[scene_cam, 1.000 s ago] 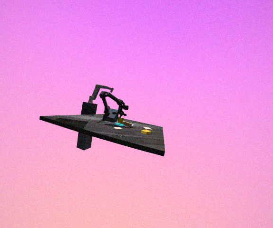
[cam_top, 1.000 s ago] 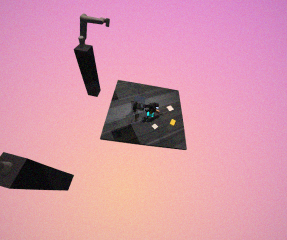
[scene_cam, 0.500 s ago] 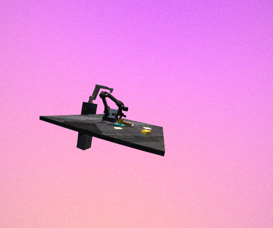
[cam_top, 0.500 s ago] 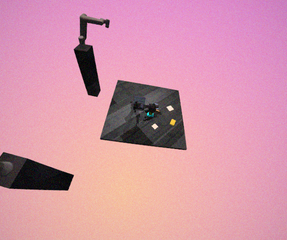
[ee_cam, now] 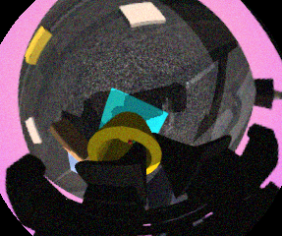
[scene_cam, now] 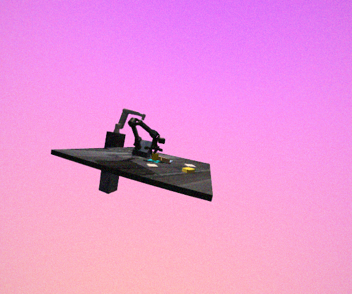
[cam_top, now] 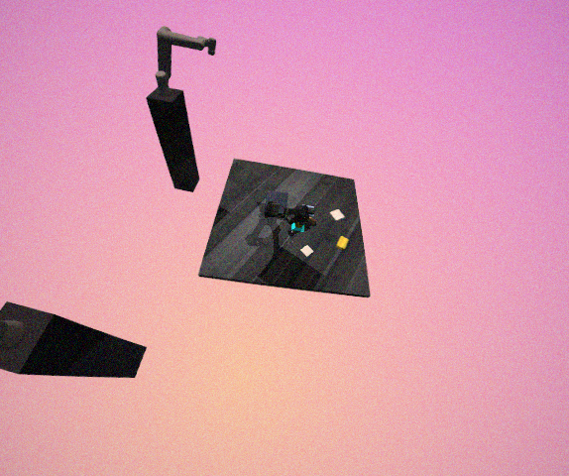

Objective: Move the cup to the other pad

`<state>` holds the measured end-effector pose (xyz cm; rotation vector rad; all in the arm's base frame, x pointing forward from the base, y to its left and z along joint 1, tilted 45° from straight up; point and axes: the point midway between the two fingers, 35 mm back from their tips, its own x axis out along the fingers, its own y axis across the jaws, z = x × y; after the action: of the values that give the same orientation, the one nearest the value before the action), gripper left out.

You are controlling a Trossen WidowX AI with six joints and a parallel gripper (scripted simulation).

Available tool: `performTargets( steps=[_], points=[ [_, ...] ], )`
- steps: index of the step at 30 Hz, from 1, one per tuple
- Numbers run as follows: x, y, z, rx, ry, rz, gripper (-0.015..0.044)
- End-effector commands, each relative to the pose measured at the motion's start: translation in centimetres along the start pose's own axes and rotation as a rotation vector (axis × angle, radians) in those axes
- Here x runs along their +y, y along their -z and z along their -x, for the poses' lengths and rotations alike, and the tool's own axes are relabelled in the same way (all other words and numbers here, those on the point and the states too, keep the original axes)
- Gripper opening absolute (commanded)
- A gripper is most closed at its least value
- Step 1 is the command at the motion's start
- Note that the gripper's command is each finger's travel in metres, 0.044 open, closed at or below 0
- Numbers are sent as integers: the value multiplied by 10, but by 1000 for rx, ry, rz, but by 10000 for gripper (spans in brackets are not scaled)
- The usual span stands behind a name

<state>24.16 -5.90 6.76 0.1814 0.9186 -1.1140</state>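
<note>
My gripper [scene_cam: 156, 152] [ee_cam: 147, 136] is shut on the yellow cup [scene_cam: 154, 156] [ee_cam: 123, 132], at its near side in the wrist view. The cup is upright or nearly so, low at the cyan pad [cam_top: 297, 228] [scene_cam: 153, 160] [ee_cam: 115, 103] and covering part of it in the wrist view. Whether its base touches the pad cannot be told. A small red marble [ee_cam: 130, 142] shows inside the cup; the rest of the inside is dark. The pale blue pad [cam_top: 309, 207] [scene_cam: 171, 162] [ee_cam: 73, 163] lies on the other side of the brown block, partly hidden.
A long brown block [cam_top: 312, 221] [scene_cam: 164, 159] [ee_cam: 68, 140] stands between the pads. Two white tiles and a yellow block [cam_top: 342, 242] [scene_cam: 187, 169] [ee_cam: 38, 45] lie farther out. A grey arm on a dark pedestal [cam_top: 174, 141] stands beyond the table edge.
</note>
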Motion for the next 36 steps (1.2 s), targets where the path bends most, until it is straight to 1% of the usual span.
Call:
performTargets(
  steps=[1,5,6,15,36],
  points=[
    [0,0,0,0,0,-1,26],
    [0,0,0,0,0,-1,131],
    [0,0,0,0,0,-1,147],
    [0,0,2,1,0,-1,147],
    [3,1,28,4,1,3,147]
  ],
)
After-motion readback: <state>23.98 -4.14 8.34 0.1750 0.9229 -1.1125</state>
